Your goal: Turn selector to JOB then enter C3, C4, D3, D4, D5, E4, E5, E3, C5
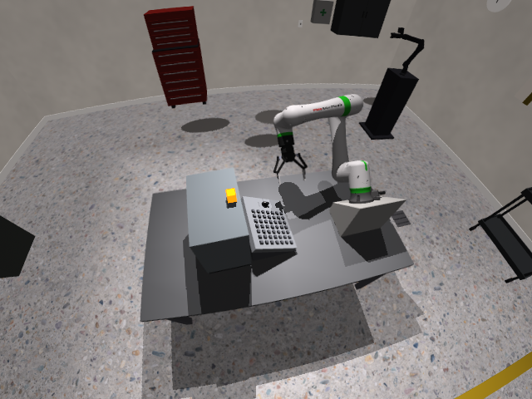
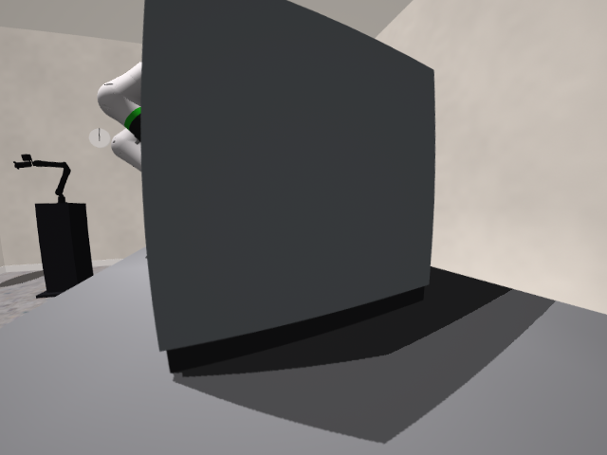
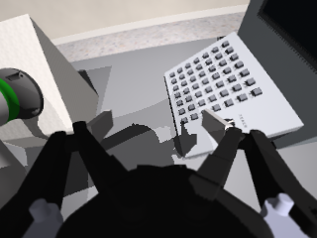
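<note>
Black two-finger gripper [image 1: 290, 171] hanging spread wide, gripping nothing — hovering behind the sloped grey keypad panel [image 1: 269, 227], near its black selector knob [image 1: 264, 203], keys showing unlit.

The machine [image 2: 289, 186] hides the arm [image 2: 119, 98] almost wholly in the exterior view; key names on the keypad [image 3: 225, 86] are too small to read.
</note>
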Available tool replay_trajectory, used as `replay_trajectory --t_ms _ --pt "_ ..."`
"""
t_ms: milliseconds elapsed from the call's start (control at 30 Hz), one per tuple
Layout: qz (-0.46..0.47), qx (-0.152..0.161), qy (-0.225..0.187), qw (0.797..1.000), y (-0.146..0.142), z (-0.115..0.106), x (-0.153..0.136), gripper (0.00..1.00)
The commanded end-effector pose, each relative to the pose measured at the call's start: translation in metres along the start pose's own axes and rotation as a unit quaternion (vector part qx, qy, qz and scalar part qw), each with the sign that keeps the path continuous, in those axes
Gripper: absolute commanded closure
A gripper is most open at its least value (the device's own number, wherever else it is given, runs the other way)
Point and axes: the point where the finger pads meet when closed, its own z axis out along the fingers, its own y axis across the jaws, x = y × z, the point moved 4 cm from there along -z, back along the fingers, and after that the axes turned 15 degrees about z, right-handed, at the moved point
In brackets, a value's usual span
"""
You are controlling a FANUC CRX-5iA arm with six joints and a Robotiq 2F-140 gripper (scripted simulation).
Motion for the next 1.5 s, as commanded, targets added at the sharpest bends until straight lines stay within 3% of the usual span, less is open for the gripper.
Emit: replay_trajectory --t_ms 0,233,433,500,567,767,900,1100,1133,1467 --pt "-0.033 -0.06 -0.048 0.996 0.003 0.025 0.027 0.0" --pt "-0.074 -0.14 -0.117 0.98 0.007 0.064 0.063 0.0" --pt "-0.112 -0.213 -0.179 0.954 0.011 0.101 0.095 0.0" --pt "-0.112 -0.213 -0.179 0.954 0.011 0.101 0.095 0.0" --pt "-0.132 -0.253 -0.213 0.934 0.013 0.123 0.112 0.0" --pt "-0.165 -0.317 -0.269 0.894 0.018 0.16 0.141 0.0" --pt "-0.175 -0.336 -0.285 0.88 0.019 0.171 0.149 0.0" --pt "-0.177 -0.339 -0.288 0.878 0.019 0.173 0.151 0.0" --pt "-0.177 -0.339 -0.288 0.878 0.019 0.173 0.151 1.0" --pt "-0.177 -0.339 -0.288 0.878 0.019 0.173 0.151 1.0"
